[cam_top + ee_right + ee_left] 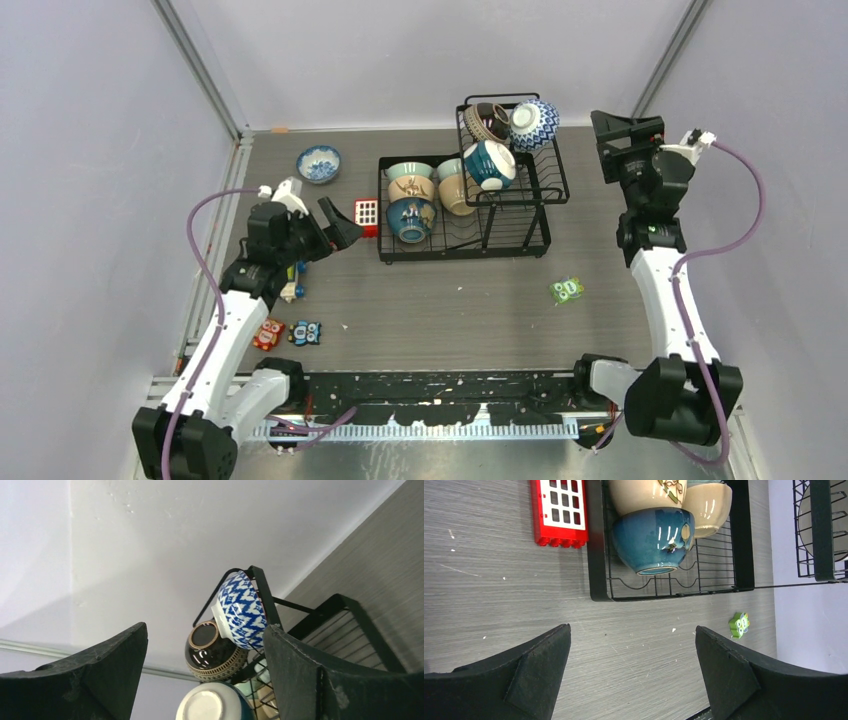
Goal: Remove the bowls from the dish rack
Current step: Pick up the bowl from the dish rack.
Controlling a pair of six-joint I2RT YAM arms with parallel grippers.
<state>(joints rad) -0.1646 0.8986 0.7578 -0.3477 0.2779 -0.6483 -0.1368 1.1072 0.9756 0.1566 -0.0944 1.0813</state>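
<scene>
While both arms hang above the table (450, 315), the dish rack (505, 230) stands in the upper middle of the top view, with most bowls inside it. A dark blue bowl (411, 218) lies on its side at the lower left of the slotted tray, touching a tan bowl (412, 188) just above it. In the basket part, at the upper right, a zigzag bowl (534, 124) leans beside a brown bowl (487, 121). One patterned bowl (319, 163) stands on the table, left of the rack. The left gripper (340, 225) is near a red block (367, 213), jaws wide apart, holding nothing. The right gripper (607, 140) is just right of the basket, jaws also apart, empty.
</scene>
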